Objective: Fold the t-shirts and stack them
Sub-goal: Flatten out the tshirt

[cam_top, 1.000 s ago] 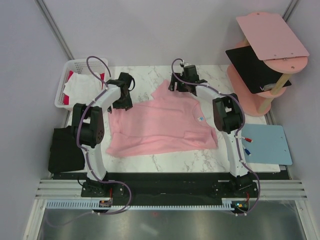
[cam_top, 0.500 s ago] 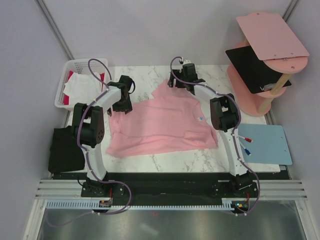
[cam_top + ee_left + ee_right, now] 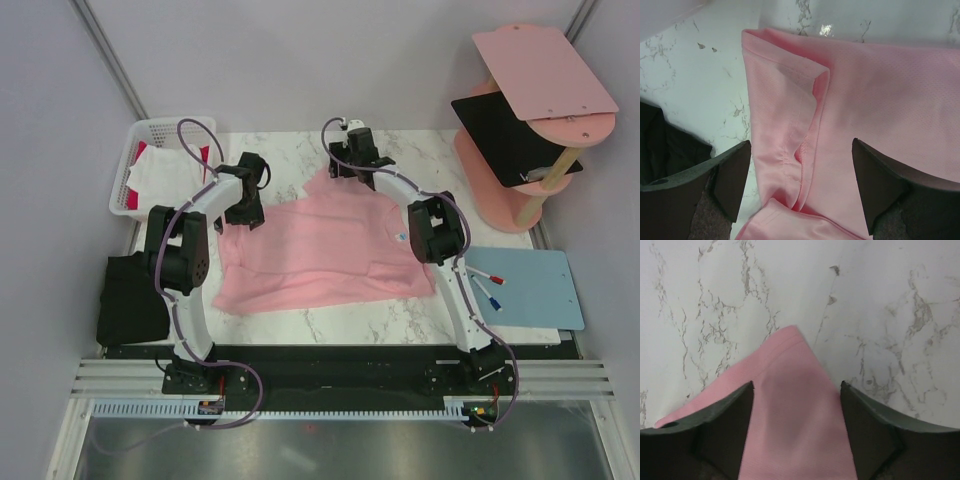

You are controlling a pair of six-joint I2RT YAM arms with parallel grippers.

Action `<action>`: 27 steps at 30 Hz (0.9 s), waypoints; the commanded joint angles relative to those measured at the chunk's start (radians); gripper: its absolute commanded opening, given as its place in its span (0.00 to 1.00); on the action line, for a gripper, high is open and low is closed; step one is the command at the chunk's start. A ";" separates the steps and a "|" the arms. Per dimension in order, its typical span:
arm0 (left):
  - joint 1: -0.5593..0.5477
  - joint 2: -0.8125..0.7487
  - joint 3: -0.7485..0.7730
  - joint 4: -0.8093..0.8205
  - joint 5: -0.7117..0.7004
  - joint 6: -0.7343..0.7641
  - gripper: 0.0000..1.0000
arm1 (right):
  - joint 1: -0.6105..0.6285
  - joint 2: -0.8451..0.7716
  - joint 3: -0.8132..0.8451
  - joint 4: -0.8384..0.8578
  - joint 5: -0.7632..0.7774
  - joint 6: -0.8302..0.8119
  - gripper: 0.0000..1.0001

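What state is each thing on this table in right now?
Pink shirt, spread on the table, unfolded, one sleeve creased over.
Black shirt, lying bunched at the table's left edge.
White shirt, piled in the basket.
Left hand, open, over the pink shirt's hem.
Right hand, open, over a pointed corner of the pink shirt.

A: What sort of place is this?
B: A robotics lab test cell. The left arm and right arm are bolted to a black base at the near edge of a marble-print desk.
A: Other evidence?
B: Bare grey partition walls, an aluminium post, aluminium rails and a slotted cable duct in front. Purple cables looped along both arms. Props laid out: white basket, pink shelf stand, blue mat.
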 commanded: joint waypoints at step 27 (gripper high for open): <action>0.053 0.117 0.157 0.005 -0.077 0.013 0.73 | 0.087 -0.113 -0.095 -0.276 0.281 -0.079 0.00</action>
